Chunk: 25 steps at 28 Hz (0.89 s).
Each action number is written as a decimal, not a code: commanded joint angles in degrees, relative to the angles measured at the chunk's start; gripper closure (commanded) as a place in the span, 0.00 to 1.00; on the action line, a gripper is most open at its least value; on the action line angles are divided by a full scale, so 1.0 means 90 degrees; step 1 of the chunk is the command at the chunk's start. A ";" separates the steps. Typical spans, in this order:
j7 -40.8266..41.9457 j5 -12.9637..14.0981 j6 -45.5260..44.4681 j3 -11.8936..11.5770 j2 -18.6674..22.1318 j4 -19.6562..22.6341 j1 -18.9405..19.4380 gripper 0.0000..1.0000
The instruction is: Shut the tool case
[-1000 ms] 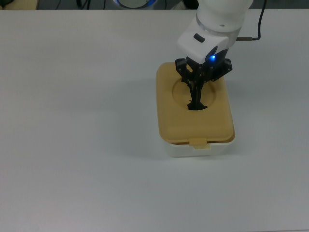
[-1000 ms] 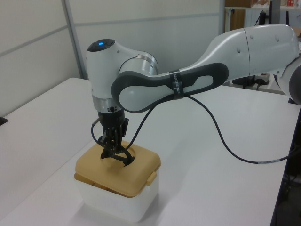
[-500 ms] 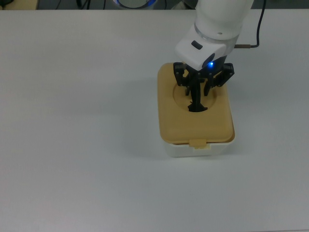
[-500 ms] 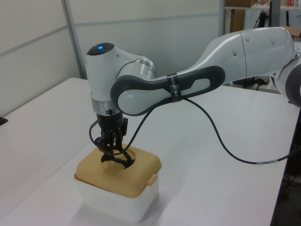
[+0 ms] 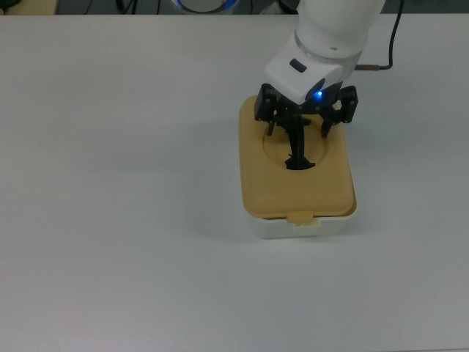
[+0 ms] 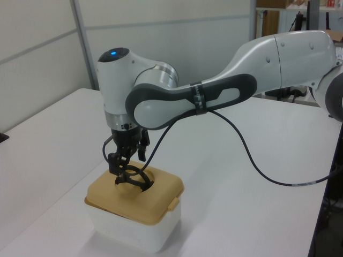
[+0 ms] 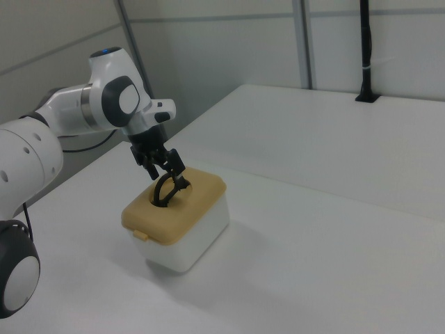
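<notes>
The tool case (image 5: 297, 220) stands on the table (image 5: 110, 183), its lid (image 5: 293, 194) lying flat. The pincer (image 5: 305, 126) hangs wide open above the black handle (image 5: 299, 150). The case looks light, stiff and smooth; the thin handle seems the best place to hold it.

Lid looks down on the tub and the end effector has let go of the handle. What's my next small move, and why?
Probably lift the end effector straight up. Its fingers stand spread on either side of the black handle, not gripping it, and the tan lid appears to sit flat on the white tub in all three views. Rising vertically should clear the handle without nudging the lid.
</notes>
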State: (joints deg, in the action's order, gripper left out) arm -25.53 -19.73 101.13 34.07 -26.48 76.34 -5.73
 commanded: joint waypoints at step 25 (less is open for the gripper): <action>0.2289 0.1185 -0.1285 -0.0241 0.1731 0.0209 -0.1511 0.00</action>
State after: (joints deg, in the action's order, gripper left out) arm -10.39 -12.18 91.54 32.62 -16.22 73.84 -15.59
